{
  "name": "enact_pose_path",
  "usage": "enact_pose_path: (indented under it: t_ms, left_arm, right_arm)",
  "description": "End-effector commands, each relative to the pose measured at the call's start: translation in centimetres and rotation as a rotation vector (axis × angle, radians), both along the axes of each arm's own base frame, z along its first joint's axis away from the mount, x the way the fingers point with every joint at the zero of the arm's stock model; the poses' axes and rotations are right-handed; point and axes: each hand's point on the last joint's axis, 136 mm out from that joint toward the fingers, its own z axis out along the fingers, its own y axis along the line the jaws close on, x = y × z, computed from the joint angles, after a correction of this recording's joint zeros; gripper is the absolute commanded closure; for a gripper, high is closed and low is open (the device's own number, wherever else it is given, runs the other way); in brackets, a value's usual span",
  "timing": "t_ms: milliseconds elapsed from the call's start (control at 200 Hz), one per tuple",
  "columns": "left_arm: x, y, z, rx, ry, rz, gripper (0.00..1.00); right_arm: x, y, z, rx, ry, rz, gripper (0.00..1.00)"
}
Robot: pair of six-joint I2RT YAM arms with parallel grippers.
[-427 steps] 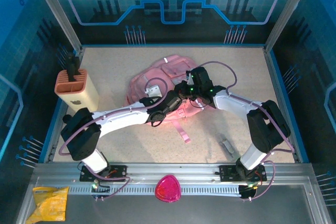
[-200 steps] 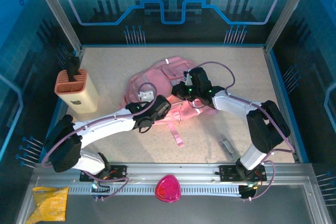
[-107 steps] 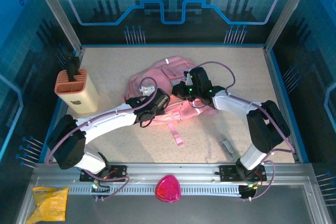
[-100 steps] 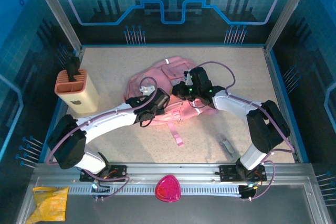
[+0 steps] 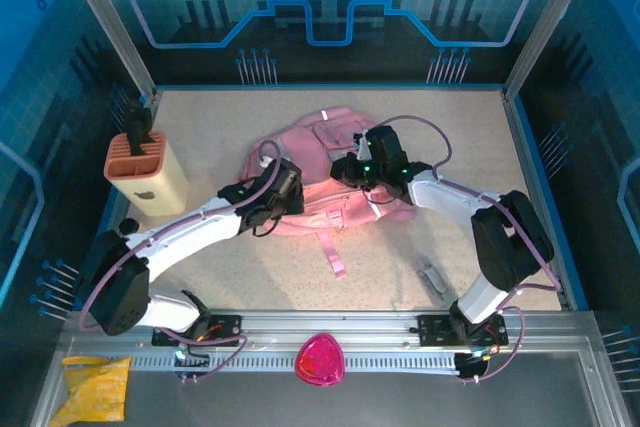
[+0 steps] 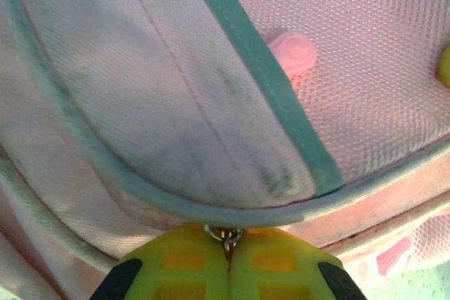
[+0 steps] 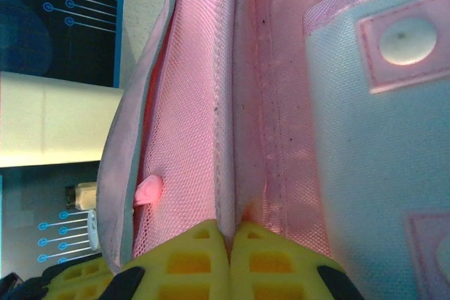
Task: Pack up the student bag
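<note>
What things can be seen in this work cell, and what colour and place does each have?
student bag: one, pink, middle of the table.
slotted holder: one, beige with orange top, left side of the table.
small piece: one, grey, on the table, near right.
rounded-triangle object: one, magenta, on the near rail between the arm bases.
packet: one, yellow, near-left corner, off the table.
table: one, speckled beige, centre.
left pincer: one, yellow fingers, shut on the student bag's edge.
right pincer: one, yellow fingers, shut on the student bag's seam.
</note>
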Motion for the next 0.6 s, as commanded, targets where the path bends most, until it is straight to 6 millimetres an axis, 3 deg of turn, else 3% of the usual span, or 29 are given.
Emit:
enact_pose_path:
  t_ms: [0,80,145,325,440,590]
  left_arm:
    - [-0.4,2.4,-0.2,0.099,0.003,-0.083,1.0]
    - [-0.1,3.1,-0.1,0.125,0.001,-0.09,1.0]
    - [0.0,2.6,0.0,0.107,0.006,-0.121,1.0]
    - [-1.2,-5.2,1.5,-0.149,-0.032,-0.349,1.0]
    - [-1.2,-8.8,1.6,-0.13,-0.025,-0.378,1.0]
    - [-0.9,-12.2,1.3,-0.163,-0.005,-0.378,1.0]
  right_arm:
    - [1.8,-1.9,4.2,0.039,-0.102,-0.013,1.0]
    - [2.0,-2.6,4.3,0.023,-0.105,-0.013,1.0]
    - [2.3,-3.1,4.2,0.024,-0.092,-0.006,1.0]
    - [4.8,-5.3,4.0,-0.008,-0.076,-0.015,1.0]
    - [6.1,-7.0,4.4,-0.01,-0.054,-0.002,0.69]
    - [4.2,-9.2,4.9,0.006,-0.034,-0.03,0.44]
